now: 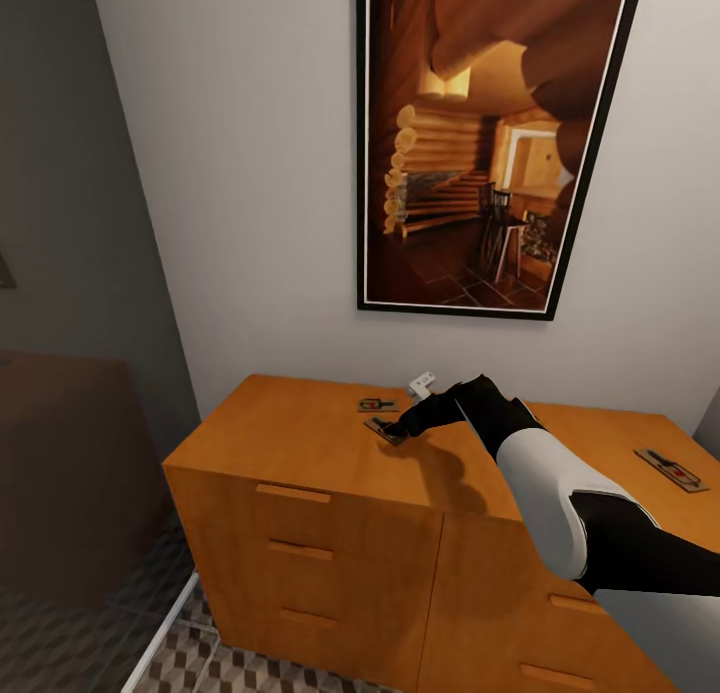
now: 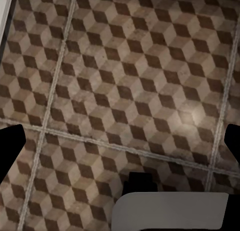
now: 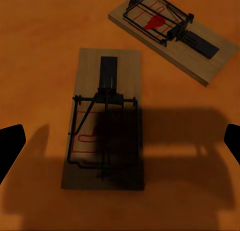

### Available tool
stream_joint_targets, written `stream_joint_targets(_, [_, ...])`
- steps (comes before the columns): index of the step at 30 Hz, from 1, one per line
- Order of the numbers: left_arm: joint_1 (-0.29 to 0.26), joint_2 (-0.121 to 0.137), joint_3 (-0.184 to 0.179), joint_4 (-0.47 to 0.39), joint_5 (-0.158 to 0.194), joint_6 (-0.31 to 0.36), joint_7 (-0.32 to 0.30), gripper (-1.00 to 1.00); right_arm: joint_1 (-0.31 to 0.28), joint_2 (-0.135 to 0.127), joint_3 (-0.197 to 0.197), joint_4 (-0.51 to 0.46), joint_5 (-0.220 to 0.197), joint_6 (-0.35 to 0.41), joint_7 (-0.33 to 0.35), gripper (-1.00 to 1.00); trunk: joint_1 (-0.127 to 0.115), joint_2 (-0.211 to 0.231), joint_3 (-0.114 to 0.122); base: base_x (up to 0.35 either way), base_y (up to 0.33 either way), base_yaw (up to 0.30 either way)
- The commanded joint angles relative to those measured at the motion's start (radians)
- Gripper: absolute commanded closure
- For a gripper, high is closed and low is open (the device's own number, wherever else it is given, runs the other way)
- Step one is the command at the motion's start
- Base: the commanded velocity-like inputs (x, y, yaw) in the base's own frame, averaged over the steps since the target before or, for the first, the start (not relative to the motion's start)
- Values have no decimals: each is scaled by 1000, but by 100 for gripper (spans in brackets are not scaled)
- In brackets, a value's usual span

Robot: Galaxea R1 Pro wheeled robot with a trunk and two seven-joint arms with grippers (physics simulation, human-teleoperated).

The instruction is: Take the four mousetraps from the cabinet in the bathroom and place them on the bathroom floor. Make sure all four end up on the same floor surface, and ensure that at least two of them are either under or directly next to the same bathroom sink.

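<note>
The right gripper (image 3: pixel 120 141) hangs over the cabinet (image 1: pixel 300 443) top with its fingers spread wide and nothing between them. One mousetrap (image 3: pixel 105 118) lies flat between the fingertips; a second mousetrap (image 3: pixel 172 33) lies just beyond it, angled and apart. A third trap (image 1: pixel 671 470) rests well off to the side on the same top.

The trap is judged light, stiff and thin, likely to slide on the smooth wood. Grip across the long edges of the board, clear of the wire spring. The neighbouring trap leaves little room beyond the fingertips.

The left gripper (image 2: pixel 120 141) points at the bathroom floor (image 2: pixel 125 81), fingers apart, holding nothing.
</note>
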Motion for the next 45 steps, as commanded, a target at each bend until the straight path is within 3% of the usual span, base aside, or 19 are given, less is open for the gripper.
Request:
stream_joint_targets(1, [-1, 0, 1, 1, 0, -3, 2, -100, 0, 1, -8, -2, 6, 8, 5, -100, 0, -1, -2, 0, 0, 0])
stream_joint_targets(45, [-1, 0, 1, 1, 0, -3, 2, -100, 0, 1, -8, 0, 6, 8, 4, -100, 0, -1, -30, 0, 0, 0])
